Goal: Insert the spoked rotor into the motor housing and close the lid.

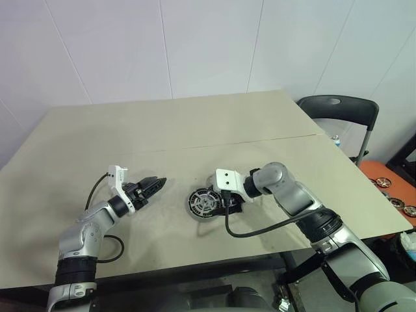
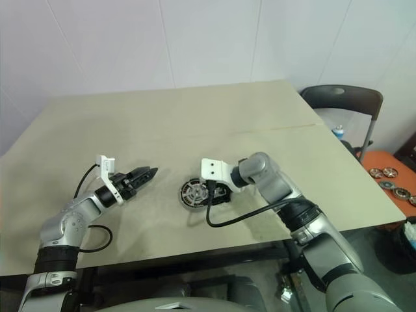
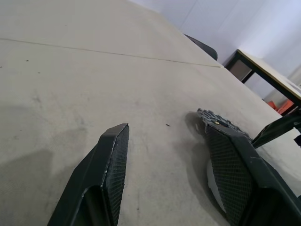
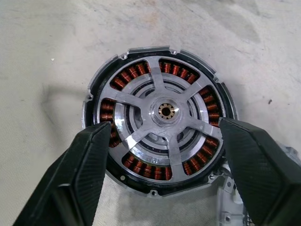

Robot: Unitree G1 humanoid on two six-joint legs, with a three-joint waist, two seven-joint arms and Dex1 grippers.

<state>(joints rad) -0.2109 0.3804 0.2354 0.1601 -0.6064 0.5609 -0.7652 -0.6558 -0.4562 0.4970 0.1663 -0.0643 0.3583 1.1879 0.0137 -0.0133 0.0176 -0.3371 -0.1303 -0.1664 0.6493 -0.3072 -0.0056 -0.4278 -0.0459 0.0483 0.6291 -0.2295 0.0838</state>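
— Looking down past the right gripper (image 4: pixel 162 155), what do you see?

— Its two black fingers (image 4: pixel 80 174) are spread wide apart, and nothing is held between them. Right under them is the motor housing (image 4: pixel 96 77), lying flat on the table (image 1: pixel 162 130). The spoked rotor (image 4: pixel 162 113) sits inside it, with silver spokes over the ring of brown windings. One finger is over one edge of the housing and the other finger is over the far edge.

— Is the lid on?

— No, the top is bare. A bit of a grey metal part (image 4: pixel 230 197) pokes out just past the housing, under one finger. I can't tell if that is the lid.

— And the left gripper (image 1: pixel 156 184)?

— It is off to the side of the housing, near but not touching. It points flat across the table toward the housing. Its fingers (image 3: pixel 110 169) are apart too, with only table between them. Past one finger you can see the notched edge of the housing (image 3: pixel 216 120).
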